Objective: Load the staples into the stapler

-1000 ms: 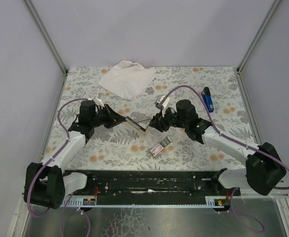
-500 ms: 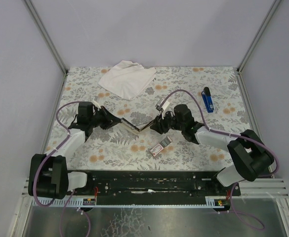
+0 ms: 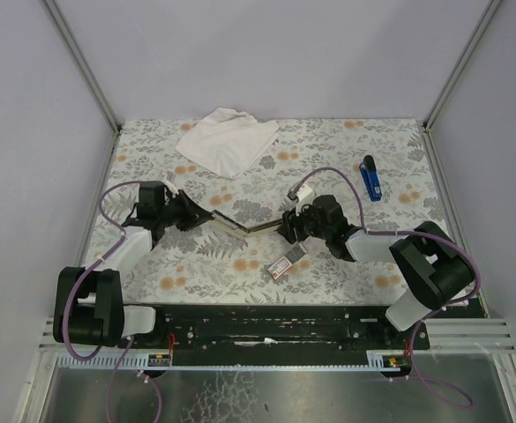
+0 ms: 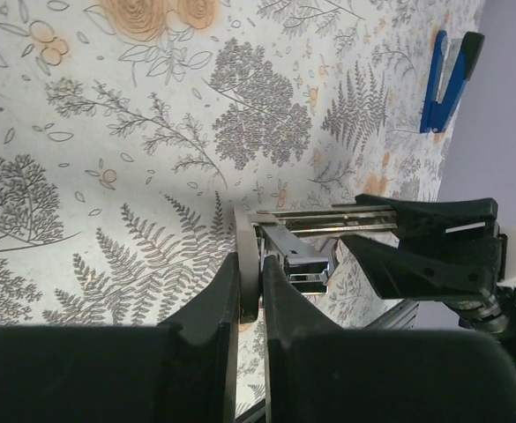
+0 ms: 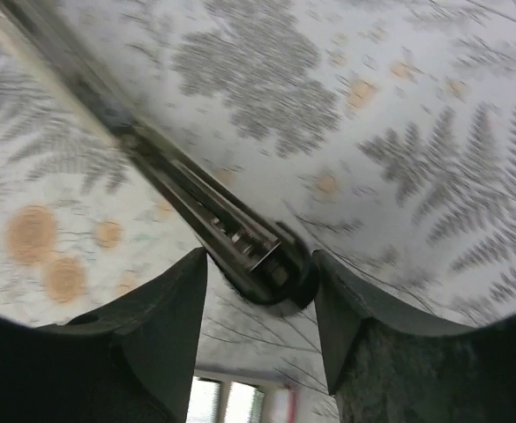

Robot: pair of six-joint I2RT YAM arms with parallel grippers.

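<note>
left gripper (image 3: 206, 218) clamped on one end of the opened stapler (image 3: 235, 224) | stapler's long axis runs left-right between the arms | right gripper (image 3: 289, 227) fingers apart around its other end | staples (image 3: 287, 262) boxed just base-side of the right gripper, the nearer arm

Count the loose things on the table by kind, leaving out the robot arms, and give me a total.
Staplers: 2 (blue stapler, opened stapler)
Staple box: 1
White cloth: 1
Total: 4
</note>
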